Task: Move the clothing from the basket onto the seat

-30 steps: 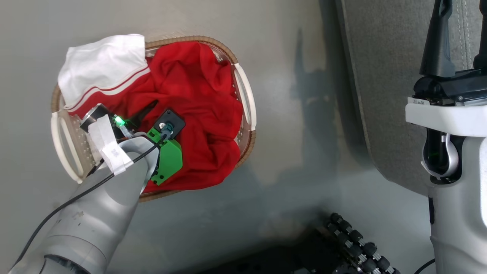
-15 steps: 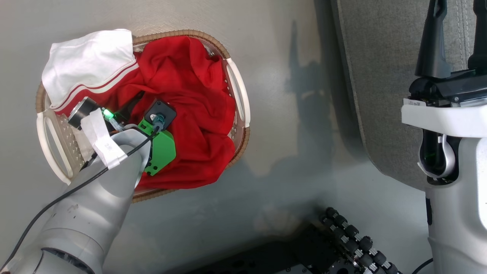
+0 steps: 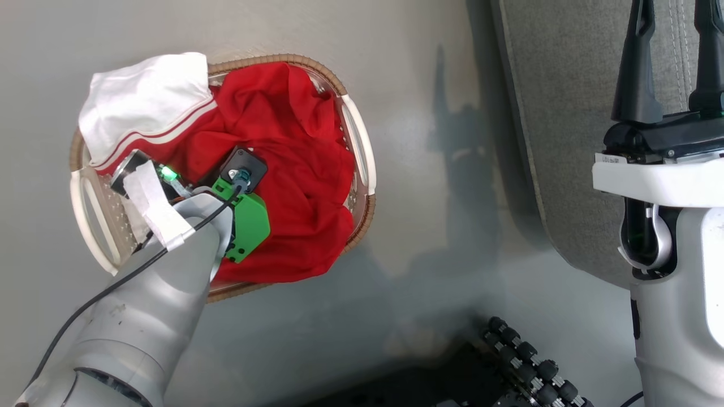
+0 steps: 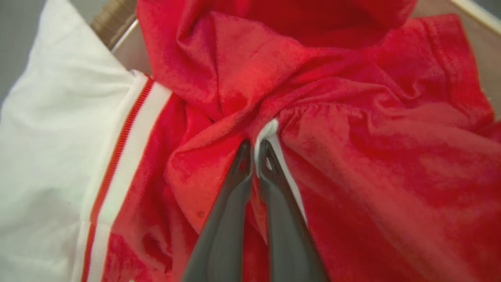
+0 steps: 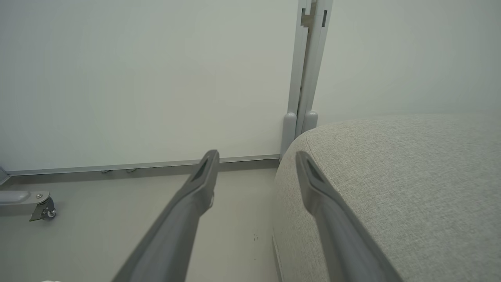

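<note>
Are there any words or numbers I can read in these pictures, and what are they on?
Nothing here reads clearly.
Small dark print on a label, on the white bracket at the right wrist: too small and blurred to read.
The clothing, basket and seat: no writing seen.

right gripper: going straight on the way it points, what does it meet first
Likely the pale wall panel beside the grey post, though the right gripper might brush the rounded edge of the large grey woven-fabric seat; depth is unclear.
</note>
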Controlling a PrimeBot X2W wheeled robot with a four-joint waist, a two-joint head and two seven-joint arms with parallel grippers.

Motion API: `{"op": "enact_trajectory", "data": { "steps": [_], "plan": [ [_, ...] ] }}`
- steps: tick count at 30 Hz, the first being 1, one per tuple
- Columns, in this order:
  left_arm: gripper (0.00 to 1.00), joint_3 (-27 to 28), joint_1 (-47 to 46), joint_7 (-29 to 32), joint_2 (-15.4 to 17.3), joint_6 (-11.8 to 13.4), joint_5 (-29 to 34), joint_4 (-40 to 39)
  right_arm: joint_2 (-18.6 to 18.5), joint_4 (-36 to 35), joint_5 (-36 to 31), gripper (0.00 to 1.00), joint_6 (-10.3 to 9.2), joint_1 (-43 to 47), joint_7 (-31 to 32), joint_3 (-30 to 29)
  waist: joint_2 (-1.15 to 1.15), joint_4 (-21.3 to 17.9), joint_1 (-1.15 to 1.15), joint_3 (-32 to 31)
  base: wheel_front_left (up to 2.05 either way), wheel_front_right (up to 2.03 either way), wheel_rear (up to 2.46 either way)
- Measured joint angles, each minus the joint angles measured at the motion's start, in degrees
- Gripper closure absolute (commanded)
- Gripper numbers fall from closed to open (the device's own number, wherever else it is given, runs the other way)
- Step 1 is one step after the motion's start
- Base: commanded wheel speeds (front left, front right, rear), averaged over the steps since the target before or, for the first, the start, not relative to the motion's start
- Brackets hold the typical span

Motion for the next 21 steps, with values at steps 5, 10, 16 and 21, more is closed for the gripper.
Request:
{"op": "enact_trajectory", "data": {
  "steps": [5, 10, 16, 21],
  "plan": [
    [1.0, 0.5, 1.4, -2.1, -1.4, -0.7, -1.5, -1.3, 0.0, 0.8, -1.2, 0.0, 0.0, 0.9, 0.0, -0.4, 0.0, 1.1, 0.0, -2.4, 0.0, 0.0, 0.0],
    [1.0, 0.9, 3.5, -3.6, -1.9, -1.1, -3.1, -3.9, 0.0, 1.7, -2.6, 0.0, 0.0, 2.7, 0.0, -1.3, 0.0, 2.6, 0.0, -5.8, 0.0, 0.0, 0.0],
    [1.0, 1.7, 7.2, -4.2, -2.1, -1.1, -4.4, -10.2, 0.1, 2.9, -4.6, 0.0, 0.0, 5.4, 0.0, -2.7, 0.0, 4.7, 0.0, -10.5, 0.0, 0.0, 0.0],
    [1.0, 2.8, 11.6, -4.3, -1.5, -1.3, -5.2, -18.7, 0.0, 4.0, -5.8, 0.0, 0.0, 8.4, 0.0, -4.2, 0.0, 6.4, -0.01, -15.1, 0.0, 0.0, 0.0]
  ]
}}
